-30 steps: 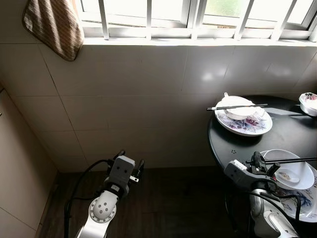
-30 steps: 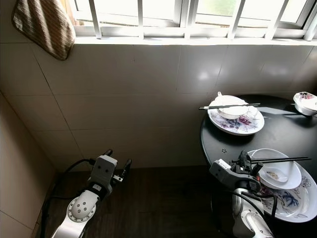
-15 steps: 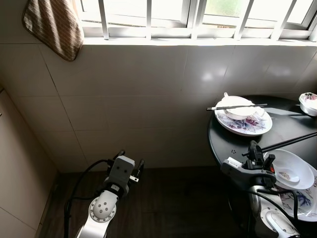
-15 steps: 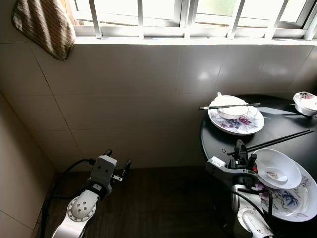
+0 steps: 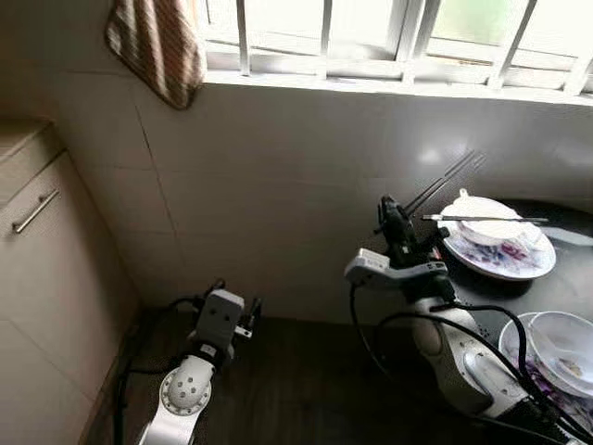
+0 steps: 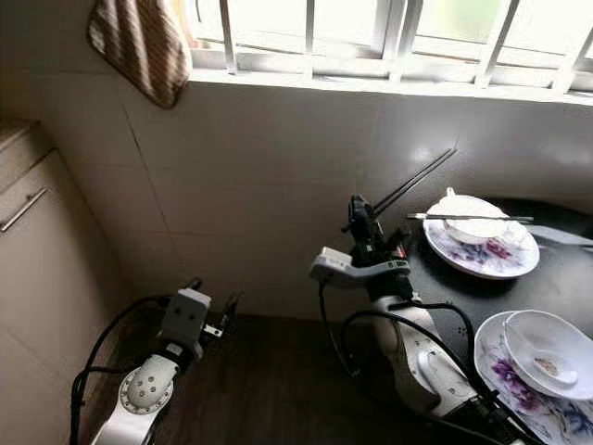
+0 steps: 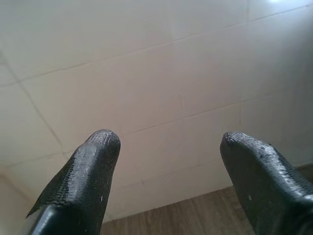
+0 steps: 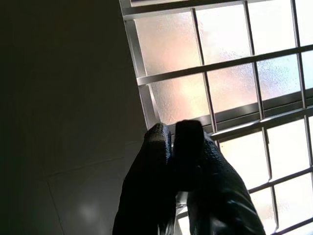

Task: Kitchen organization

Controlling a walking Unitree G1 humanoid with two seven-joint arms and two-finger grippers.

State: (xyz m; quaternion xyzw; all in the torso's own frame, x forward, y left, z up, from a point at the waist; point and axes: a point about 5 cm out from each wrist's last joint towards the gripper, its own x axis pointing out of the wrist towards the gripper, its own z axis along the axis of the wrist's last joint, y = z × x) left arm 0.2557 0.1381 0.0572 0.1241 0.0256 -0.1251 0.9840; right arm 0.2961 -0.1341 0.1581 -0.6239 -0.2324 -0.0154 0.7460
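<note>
1. Between the pinched fingers of the right gripper (image 6: 363, 218), a pair of thin dark chopsticks (image 6: 414, 181) is sticking out, slanting up and away from the gripper toward the window (image 6: 389, 28); the two sticks are lying close together, almost parallel.
2. Raised and bent at the elbow, the right arm is pointing its black fingers upward in front of the pale tiled wall (image 5: 278, 185), closed tight on the near end of the chopsticks; from the wrist camera the fingertips (image 8: 161, 142) are pressing together against the barred, frosted panes.
3. Just to the gripper's right, a round dark table (image 6: 463, 287) is carrying a flowered plate (image 6: 482, 255) with a white bowl (image 6: 468, 218) on it, and a second pair of chopsticks (image 6: 468, 218) is resting flat across that bowl.
4. Nearer the robot than the gripper, another white bowl (image 6: 547, 343) with a spoon inside is sitting on a second flowered plate (image 6: 505, 371).
5. Hanging low over the dark wooden floor (image 5: 306, 389), the left gripper (image 7: 166, 147) is holding its textured black fingers wide apart, facing glossy wall tiles.
6. Up and to its left, a striped brown cloth (image 5: 157, 46) is hanging beside the window.
</note>
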